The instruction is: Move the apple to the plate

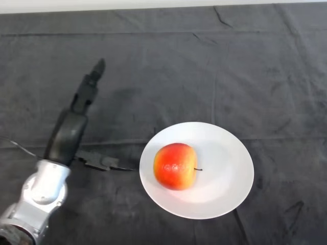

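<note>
A red and yellow apple point(175, 166) lies on a round white plate point(225, 173) at the centre right of the table, resting on the plate's left half with its stem pointing right. My left hand point(71, 130) is to the left of the plate, apart from the apple. Its fingers point(91, 84) stretch straight away from me, and the thumb point(99, 162) points right toward the plate's left rim without touching the apple. The hand holds nothing.
A dark wrinkled cloth point(204, 66) covers the whole table. A pale strip of the table's far edge point(153, 4) runs along the top of the view.
</note>
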Motion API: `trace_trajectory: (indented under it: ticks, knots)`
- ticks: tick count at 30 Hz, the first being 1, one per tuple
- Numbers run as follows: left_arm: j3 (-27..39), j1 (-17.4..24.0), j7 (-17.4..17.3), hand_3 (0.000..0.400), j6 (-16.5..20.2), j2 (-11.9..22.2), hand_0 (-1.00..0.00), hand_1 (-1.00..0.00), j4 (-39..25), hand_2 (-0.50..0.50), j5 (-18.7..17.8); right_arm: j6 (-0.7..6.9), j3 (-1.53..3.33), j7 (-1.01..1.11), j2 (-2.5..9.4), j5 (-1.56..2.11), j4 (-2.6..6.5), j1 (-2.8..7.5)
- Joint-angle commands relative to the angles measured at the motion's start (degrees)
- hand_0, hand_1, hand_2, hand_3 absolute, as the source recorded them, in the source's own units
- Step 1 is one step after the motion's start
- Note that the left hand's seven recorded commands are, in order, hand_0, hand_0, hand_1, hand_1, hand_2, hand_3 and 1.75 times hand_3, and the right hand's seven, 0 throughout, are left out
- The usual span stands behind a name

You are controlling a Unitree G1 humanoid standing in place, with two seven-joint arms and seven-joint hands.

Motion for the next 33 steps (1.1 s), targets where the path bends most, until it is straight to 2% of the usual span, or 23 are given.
trace_trajectory:
  ticks: [1, 11, 19, 28, 33]
  knots:
    - [2.15, 1.41, -0.99, 0.0, -1.89, 3.58, 0.0, 0.0, 2.18, 0.0, -1.73, -0.17, -0.83, -0.07, -1.01, 1.05, -0.44, -0.61]
    - [8.67, 2.43, -4.5, 0.0, -4.43, 6.78, 0.0, 0.0, 6.67, 0.0, -5.71, -0.17, -0.83, -0.05, -1.04, 1.04, -0.38, -0.63]
    - [13.41, 2.27, -5.91, 0.0, -5.13, 7.93, 0.0, 0.0, 10.35, 0.0, -8.04, -0.16, -0.83, -0.02, -1.08, 1.04, -0.31, -0.66]
    - [20.62, 4.26, -10.9, 0.0, -6.22, 11.11, 0.0, 0.0, 12.81, 0.0, -14.16, -0.15, -0.84, 0.02, -1.12, 1.03, -0.21, -0.7]
    - [23.81, 4.51, -11.42, 0.0, -6.41, 11.86, 0.0, 0.0, 14.54, 0.0, -15.82, -0.15, -0.84, 0.05, -1.14, 1.02, -0.16, -0.72]
